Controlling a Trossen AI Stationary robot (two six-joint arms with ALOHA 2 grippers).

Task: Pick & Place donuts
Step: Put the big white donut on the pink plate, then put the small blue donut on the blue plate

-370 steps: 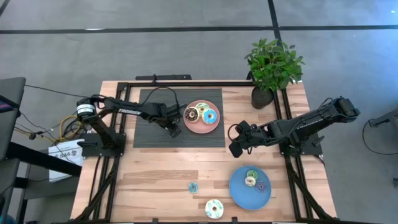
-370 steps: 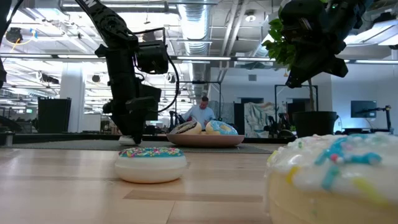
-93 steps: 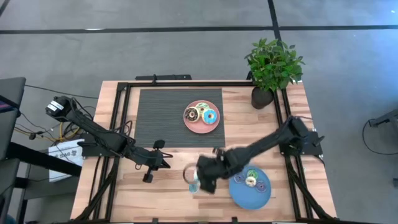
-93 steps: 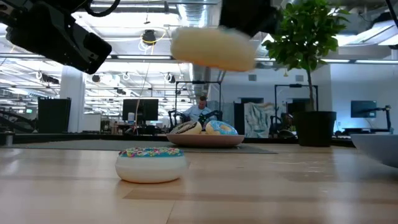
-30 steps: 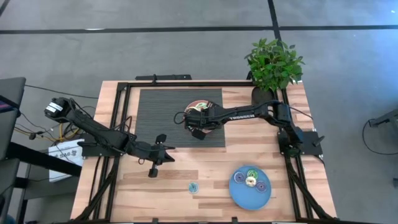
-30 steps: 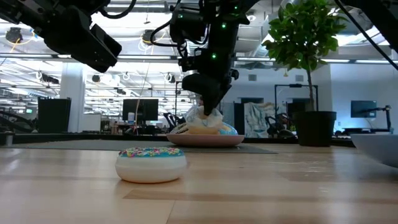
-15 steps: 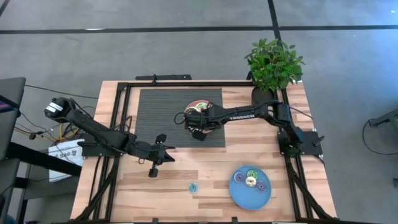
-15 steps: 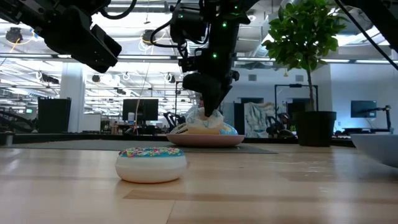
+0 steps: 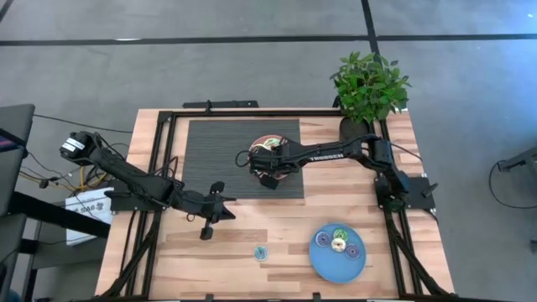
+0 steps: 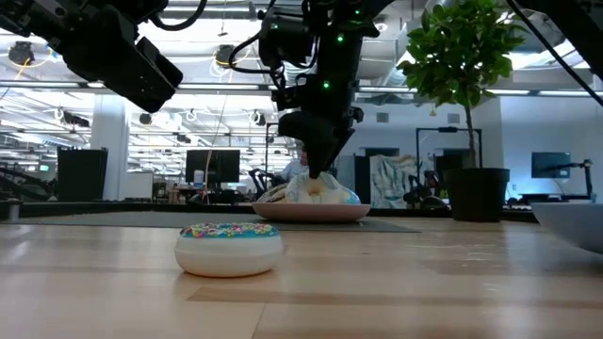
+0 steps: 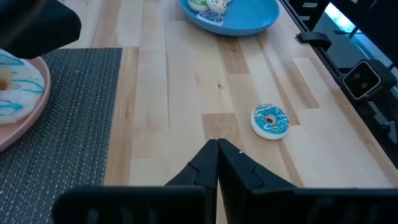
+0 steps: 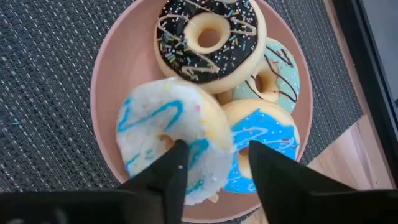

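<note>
Four donuts crowd the pink plate (image 12: 102,87) on the dark mat (image 9: 210,159): a chocolate one (image 12: 208,40), a pale green one (image 12: 280,78), a blue one (image 12: 264,146), and a white one (image 12: 165,140) with blue streaks that leans across the blue one and the plate floor. The right claw (image 12: 214,162) hangs just over them, one finger tip at the white donut's hole and the other over the blue one, jaws parted; from this angle I cannot be sure whether the white donut is let go, though it looks to lie on its own weight. It sits tilted because the plate has no flat room left, so it may slide or rock when the claw lifts.

Another small blue donut (image 11: 269,120) lies alone on the bare bench (image 9: 235,243), well apart from everything, with open wood on all sides. The left claw (image 11: 217,149) hovers above the bench near the mat's front edge, fingers closed and holding nothing, the loose donut ahead of it. Four small donuts rest on the blue plate (image 9: 323,260) near the bench's front right corner, by the frame rail, so an approach from the open middle looks easiest.

A straight rise should clear the right claw; the plant (image 9: 369,88) stands well off at the back corner.
</note>
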